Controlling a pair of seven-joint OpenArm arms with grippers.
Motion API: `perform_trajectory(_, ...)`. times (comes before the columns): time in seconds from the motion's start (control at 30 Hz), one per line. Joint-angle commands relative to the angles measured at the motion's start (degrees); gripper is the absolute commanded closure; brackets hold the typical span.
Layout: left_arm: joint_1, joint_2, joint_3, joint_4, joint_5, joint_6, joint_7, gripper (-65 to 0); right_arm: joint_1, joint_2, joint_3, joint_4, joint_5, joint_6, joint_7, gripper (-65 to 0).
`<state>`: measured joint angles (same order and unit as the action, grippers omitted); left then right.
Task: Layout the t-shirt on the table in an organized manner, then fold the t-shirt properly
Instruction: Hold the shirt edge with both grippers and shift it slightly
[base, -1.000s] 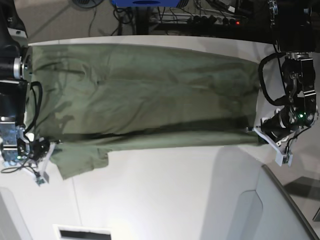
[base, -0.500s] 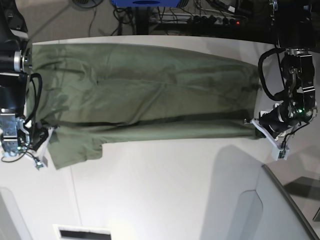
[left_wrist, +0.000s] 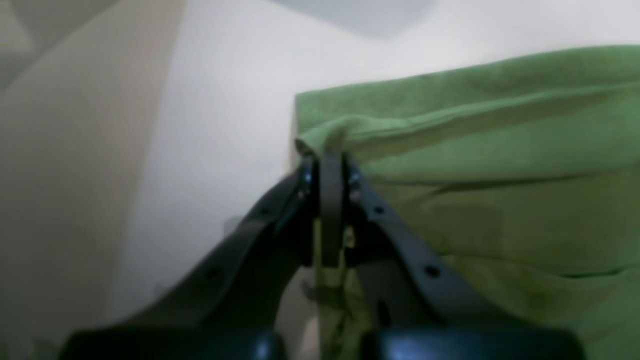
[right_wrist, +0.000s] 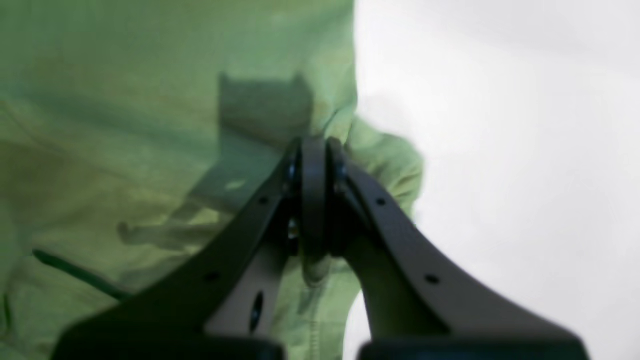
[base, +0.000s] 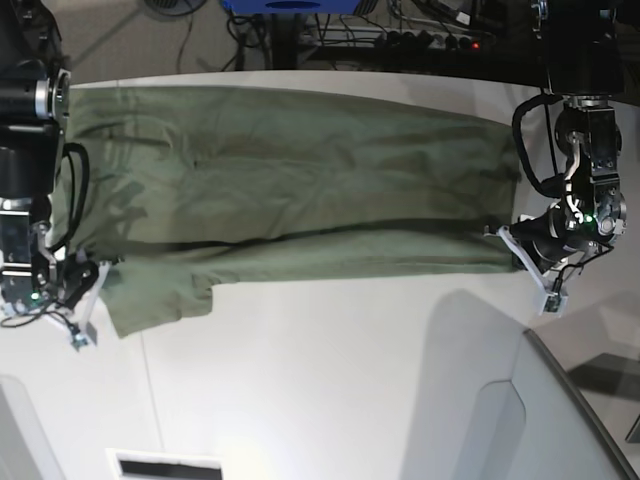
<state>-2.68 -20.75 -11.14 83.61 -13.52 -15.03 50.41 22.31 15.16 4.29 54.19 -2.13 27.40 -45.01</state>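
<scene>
The olive-green t-shirt (base: 290, 170) lies spread across the white table (base: 330, 380), with its near strip doubled over along a dark fold line. At the base view's right, my left gripper (base: 510, 242) is shut on the shirt's corner. The left wrist view shows that gripper (left_wrist: 327, 159) pinching a raised fold of the t-shirt (left_wrist: 500, 175) above the table (left_wrist: 225, 100). At the base view's left, my right gripper (base: 95, 278) is shut on cloth beside the sleeve. In the right wrist view this gripper (right_wrist: 314, 145) holds a bunched edge of the t-shirt (right_wrist: 125, 125).
A grey angled panel (base: 560, 420) rises at the near right corner. Cables and a power strip (base: 400, 35) lie beyond the far edge. A white slotted part (base: 165, 465) sits at the near edge. The arms' bodies stand at both sides of the shirt.
Both grippers have carried the shirt's near edge a little toward the far side of the table. The sleeve at the left has shifted with it.
</scene>
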Motion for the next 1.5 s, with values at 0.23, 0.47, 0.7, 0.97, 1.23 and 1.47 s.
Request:
perform_trajectory(0.23, -1.0, -0.7, -0.4, 0.9, -0.3, 0.3, -2.3, 0.0, -3.4, -0.5, 7.1, 6.8, -0.6, -0.4, -4.0, 0.0)
perform_trajectory(0.47, -1.0, -0.7, -0.4, 0.8, -0.3, 0.3, -2.5, 0.0, -6.0, -1.5, 7.1, 8.6, -0.3, -0.4, -5.5, 0.0)
perform_trajectory(0.7, 0.4, -0.6, -0.2, 1.0, -0.2, 0.3, -2.5, 0.0, -7.1, -2.5, 7.2, 8.4, -0.3, -0.4, -5.5, -8.1)
perform_trajectory(0.97, 1.0, -0.6, -0.2, 1.4, -0.2, 0.3, -2.5, 0.0, -7.0, -2.9, 10.8, 18.1, -0.5, -0.5, -8.7, -28.5)
perform_trajectory(1.23, 1.0, -0.5, -0.2, 1.5, -0.2, 0.3, -2.5, 0.0, 4.4, -2.4, 7.4, -0.8, -0.4, 0.1, 1.8, -29.3)
perform_trajectory(1.47, 1.3, -0.7, -0.5, 1.4, -0.2, 0.3, -2.5, 0.0, 12.7, 0.4, 7.6, -27.0, -0.6, -0.4, 18.7, -35.6)
